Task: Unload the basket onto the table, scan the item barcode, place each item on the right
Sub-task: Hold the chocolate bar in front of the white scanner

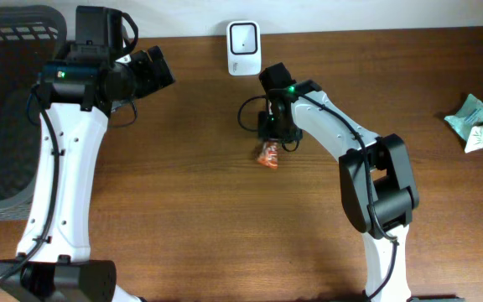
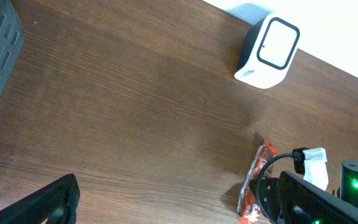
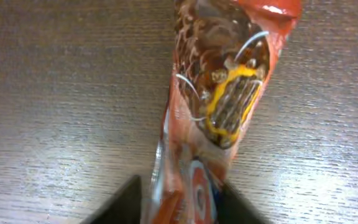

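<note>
**Snack packet in the right pincer, 6 o'clock of the scanner**

A dark slatted basket [image 1: 7,117] fills the table's 9 o'clock edge. Its inside is too dark to read from overhead, and the left wrist view catches only a corner of its wall.

The orange-red snack packet [image 1: 267,154] lies on the wooden table [image 1: 183,193], near the white barcode scanner [image 1: 243,48], which stands at the 12 o'clock edge. The right gripper [image 1: 273,134] is closing around the packet's middle. The left gripper [image 1: 153,69] hangs at about 10 o'clock with its fingers wide apart, holding nothing.

Only the overhead view shows the teal-and-white packets [image 1: 480,117] at 3 o'clock. Only the right wrist view shows the packet's printed face, a brown and yellow picture, and its dark fingers [image 3: 120,208] flanking the wrapper. The left wrist view shows the scanner's window facing out over the table
</note>
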